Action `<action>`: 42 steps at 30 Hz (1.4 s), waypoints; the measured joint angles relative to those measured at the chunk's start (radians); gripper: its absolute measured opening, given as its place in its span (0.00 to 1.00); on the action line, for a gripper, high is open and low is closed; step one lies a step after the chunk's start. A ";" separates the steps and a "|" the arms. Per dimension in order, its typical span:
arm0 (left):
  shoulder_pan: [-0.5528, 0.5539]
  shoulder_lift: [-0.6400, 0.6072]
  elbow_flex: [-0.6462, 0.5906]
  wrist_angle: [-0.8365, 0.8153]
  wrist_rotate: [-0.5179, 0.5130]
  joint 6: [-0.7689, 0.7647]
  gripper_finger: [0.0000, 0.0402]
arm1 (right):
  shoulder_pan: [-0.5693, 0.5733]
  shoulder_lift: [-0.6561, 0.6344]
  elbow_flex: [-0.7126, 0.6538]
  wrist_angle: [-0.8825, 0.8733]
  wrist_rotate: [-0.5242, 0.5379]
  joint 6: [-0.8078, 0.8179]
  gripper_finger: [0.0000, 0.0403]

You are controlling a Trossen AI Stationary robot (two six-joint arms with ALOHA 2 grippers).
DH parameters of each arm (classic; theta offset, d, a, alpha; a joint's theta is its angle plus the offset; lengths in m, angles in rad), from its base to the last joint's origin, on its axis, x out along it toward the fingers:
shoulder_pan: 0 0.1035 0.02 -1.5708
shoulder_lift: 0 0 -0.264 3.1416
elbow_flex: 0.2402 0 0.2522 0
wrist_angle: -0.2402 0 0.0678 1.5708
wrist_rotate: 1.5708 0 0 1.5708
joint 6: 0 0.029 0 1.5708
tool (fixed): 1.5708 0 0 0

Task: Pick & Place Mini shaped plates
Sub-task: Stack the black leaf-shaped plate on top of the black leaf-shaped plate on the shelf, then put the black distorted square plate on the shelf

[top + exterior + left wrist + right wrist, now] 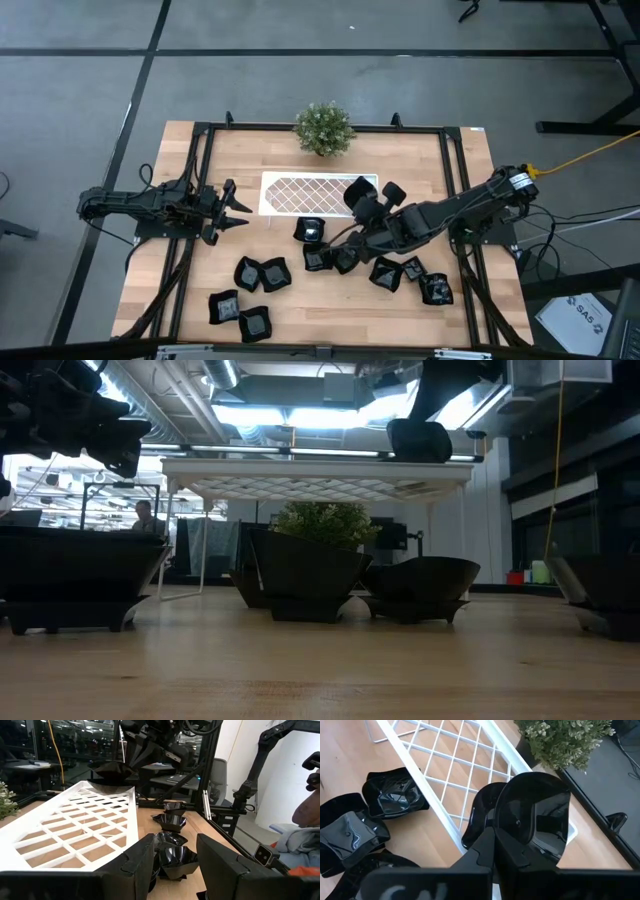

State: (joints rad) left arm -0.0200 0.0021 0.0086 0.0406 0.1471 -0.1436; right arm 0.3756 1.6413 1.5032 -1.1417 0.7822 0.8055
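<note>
1. At the table's left side, the left gripper (238,210) is parked with its fingers apart, holding nothing.
2. Across the front of the table, about ten mini shaped plates (260,273) lie unplaced.
3. Over the right end of the white tray (300,193), one plate (535,815) is pinched in the right gripper (352,196); placing seems barely begun.

Glossy black plates (260,273), white lattice tray (300,193)
</note>
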 joint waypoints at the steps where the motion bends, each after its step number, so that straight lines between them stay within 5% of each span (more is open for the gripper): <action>1: 0.000 0.000 0.000 0.000 0.000 0.000 0.36 | 0.000 0.000 0.000 0.000 0.000 -0.001 0.02; 15: 0.000 0.000 0.000 0.000 0.000 0.000 0.36 | 0.000 0.000 0.000 0.019 0.001 -0.002 0.03; 29: 0.000 0.000 0.000 0.000 0.000 0.000 0.36 | 0.000 0.000 0.000 0.023 0.000 -0.002 0.26; 42: 0.000 0.000 0.000 0.000 0.000 0.000 0.36 | 0.096 0.000 -0.026 0.045 -0.148 0.012 0.28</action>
State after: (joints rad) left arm -0.0199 0.0024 0.0083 0.0406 0.1471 -0.1437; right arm 0.4716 1.6413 1.4773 -1.0963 0.6346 0.8173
